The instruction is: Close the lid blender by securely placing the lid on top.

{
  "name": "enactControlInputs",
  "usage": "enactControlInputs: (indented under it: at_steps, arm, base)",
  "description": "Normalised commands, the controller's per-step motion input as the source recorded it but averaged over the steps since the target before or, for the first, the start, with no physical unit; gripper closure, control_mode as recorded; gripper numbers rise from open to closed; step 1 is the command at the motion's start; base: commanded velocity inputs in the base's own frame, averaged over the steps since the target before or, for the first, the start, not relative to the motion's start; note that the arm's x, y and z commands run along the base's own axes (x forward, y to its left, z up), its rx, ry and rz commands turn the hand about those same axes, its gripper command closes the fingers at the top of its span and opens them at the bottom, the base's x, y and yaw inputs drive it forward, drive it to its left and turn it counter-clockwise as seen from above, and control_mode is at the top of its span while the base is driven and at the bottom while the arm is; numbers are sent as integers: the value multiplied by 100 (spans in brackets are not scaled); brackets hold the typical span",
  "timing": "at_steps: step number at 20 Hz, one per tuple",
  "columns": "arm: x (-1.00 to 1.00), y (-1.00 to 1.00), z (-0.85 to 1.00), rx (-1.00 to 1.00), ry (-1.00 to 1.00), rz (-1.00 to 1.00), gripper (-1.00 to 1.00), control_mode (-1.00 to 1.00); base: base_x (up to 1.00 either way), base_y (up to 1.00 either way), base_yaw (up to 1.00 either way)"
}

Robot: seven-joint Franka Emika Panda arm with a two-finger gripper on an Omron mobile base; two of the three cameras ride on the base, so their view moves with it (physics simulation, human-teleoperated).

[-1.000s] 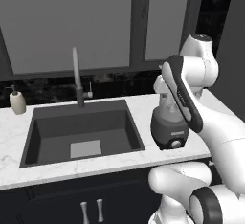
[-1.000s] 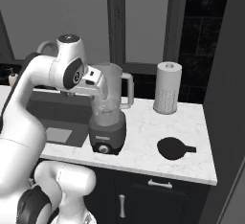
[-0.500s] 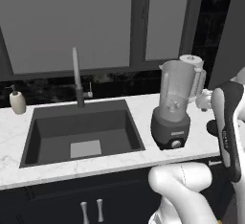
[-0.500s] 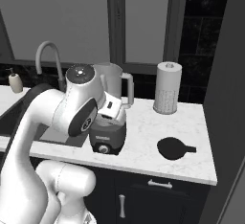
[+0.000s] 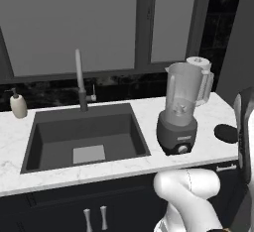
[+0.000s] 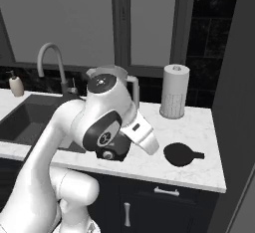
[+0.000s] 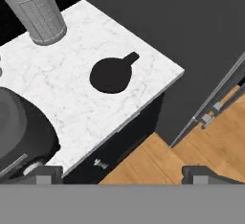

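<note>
The blender (image 5: 181, 112) stands on the counter right of the sink: a clear greyish jar with an uncovered mouth on a dark round base (image 6: 112, 152). The lid (image 7: 111, 74), a flat black disc with a small tab, lies on the marble to the blender's right (image 6: 180, 154) (image 5: 225, 133). In the hand view my gripper (image 7: 123, 176) hovers above the counter's front edge, looking down at the lid from a distance. Its fingertips (image 7: 45, 174) stand wide apart with nothing between them. My arm (image 6: 104, 122) hides much of the jar in the right base view.
A white ribbed cylinder (image 6: 174, 97) stands behind the lid near the wall. The sink (image 5: 84, 137) with its faucet (image 5: 79, 80) lies left of the blender, and a soap bottle (image 5: 19, 105) sits far left. The counter ends just right of the lid; wooden floor (image 7: 167, 161) lies below.
My arm has swung away from the blender jar toward the right and front of the counter, uncovering the blender in the left base view. The lid has stayed where it was.
</note>
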Motion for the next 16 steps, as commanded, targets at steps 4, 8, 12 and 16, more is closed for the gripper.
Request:
enactControlInputs:
  at_steps: [4,8,12,16]
  arm:
    - [11,-78,1,17,28,-43,-100,-100]
    - [-13,-63,0,28,0,-9,-100,-100]
    - [0,-15,-17,26,0,-15,-100,-100]
    - [25,-3,-25,21,0,-20,-100,-100]
  base:
    - [0,0,0]
    - [0,0,0]
    - [0,0,0]
    - [0,0,0]
